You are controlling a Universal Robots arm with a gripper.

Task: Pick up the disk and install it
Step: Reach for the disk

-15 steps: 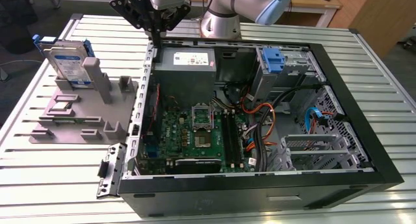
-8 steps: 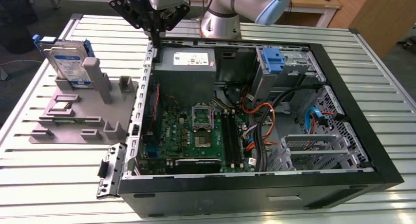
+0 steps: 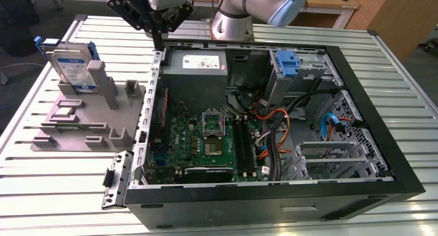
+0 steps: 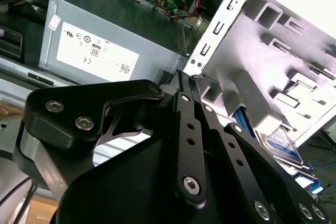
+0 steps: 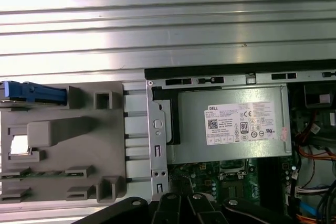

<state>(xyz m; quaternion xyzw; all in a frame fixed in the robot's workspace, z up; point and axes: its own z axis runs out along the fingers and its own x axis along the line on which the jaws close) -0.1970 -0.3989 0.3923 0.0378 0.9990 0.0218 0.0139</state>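
The arm's fingers (image 3: 158, 40) hang tips-down above the far left corner of the open computer case (image 3: 383, 159), over its upright metal wall and just beside the grey power supply (image 3: 195, 66). In the second wrist view the fingers (image 4: 184, 114) are pressed together to a narrow point with nothing between them, so the arm carries nothing.

The disk (image 3: 68, 66) has not been picked up. It stands in a grey plastic holder (image 3: 75, 118) that rests on the slatted metal desk (image 3: 61, 184), toward the desk's far corner on the exterior view's left and outside the case. It stands on end with its long axis close to upright, leaning back a little. Its white label with the blue band faces the desk's near edge, and the blue rails run up its sides. In the first wrist view it shows edge-on as a blue strip (image 5: 34, 92) at the end of the holder (image 5: 68, 145), well apart from the power supply (image 5: 231, 124).

From the fingers, the disk lies to the exterior view's left and lower down, with the case wall and part of the holder between them. An approach from above would meet the disk's top edge. Inside the case, a blue bracket (image 3: 287, 64) sits in the drive cage (image 3: 315, 66) near the far right corner.
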